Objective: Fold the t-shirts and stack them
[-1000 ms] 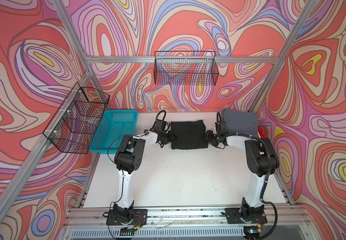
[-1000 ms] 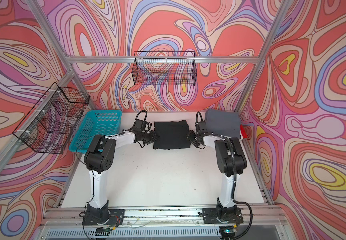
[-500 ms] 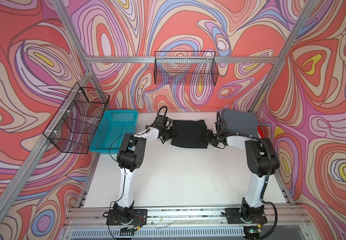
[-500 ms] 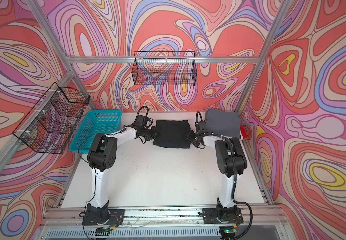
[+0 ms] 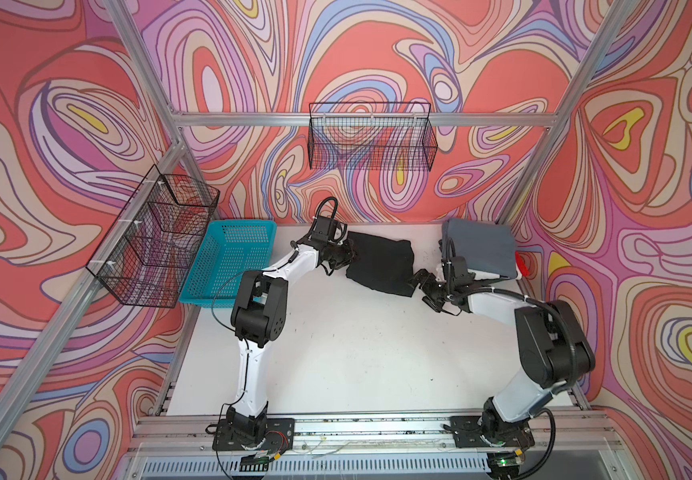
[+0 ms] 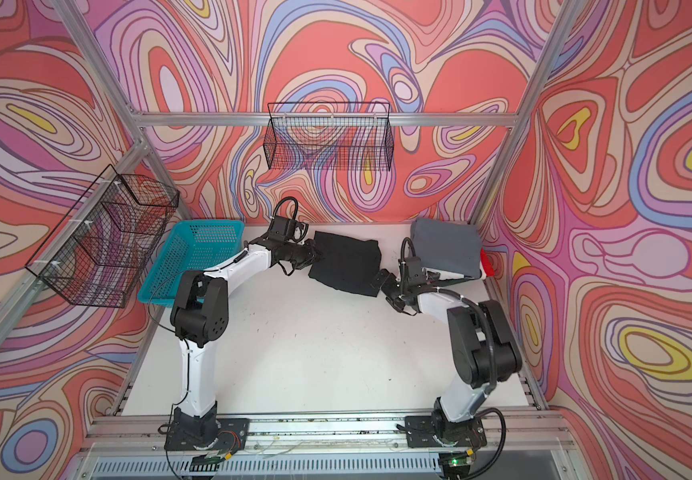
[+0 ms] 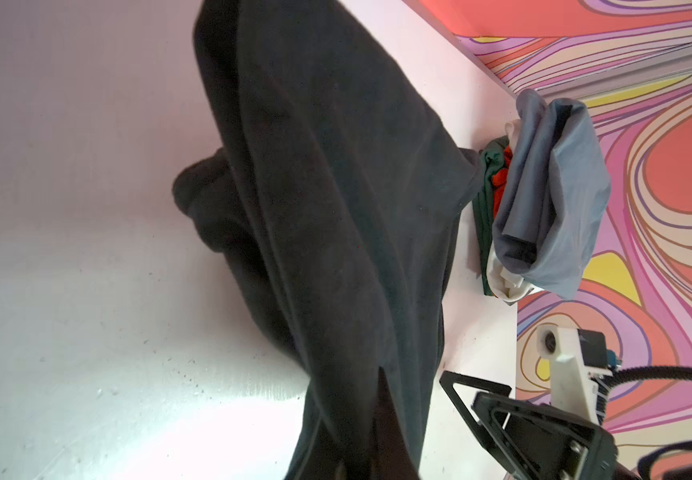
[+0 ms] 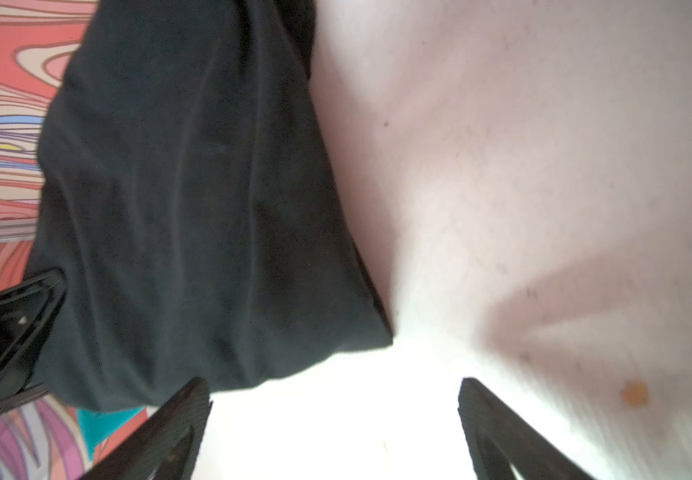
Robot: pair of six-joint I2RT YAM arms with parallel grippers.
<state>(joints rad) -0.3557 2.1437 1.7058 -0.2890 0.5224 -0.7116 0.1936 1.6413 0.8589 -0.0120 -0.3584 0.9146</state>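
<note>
Swirling pink, red and lilac walls (image 5: pixel 86 104) close in a white worktop (image 5: pixel 336 353), with two black wire baskets (image 5: pixel 371 141) hung on the walls and a turquoise basket (image 5: pixel 232 257) at the far left edge of the worktop.

The black t-shirt (image 5: pixel 381 264) lies folded and slightly askew at the far middle of the worktop, between the two arms, in both top views. The left hand (image 5: pixel 348 253) is clamped on its left edge. In the left wrist view the cloth (image 7: pixel 336 208) gathers into ridges that run towards the camera, while the rest of it spreads out over the worktop.

The right hand (image 5: pixel 421 289) sits low, just beside the near right corner of the black t-shirt. Its jaws stand wide apart and hold nothing. In the right wrist view only bare white worktop shows between the two dark fingers (image 8: pixel 161 432), and the shirt's corner (image 8: pixel 211 208) ends just short of one of them.

In the far right corner, against the wall and well clear of the black t-shirt, sits the folded pile. The grey t-shirt (image 5: pixel 481 249) is on top. A white t-shirt (image 7: pixel 506 282), a red t-shirt (image 7: pixel 502 174) and a dark green t-shirt (image 7: pixel 485 199) show beneath it as thin edges in the left wrist view. A sliver of red (image 5: pixel 523 268) also pokes out on the wall side in both top views. The right arm's wrist passes just in front of this pile
</note>
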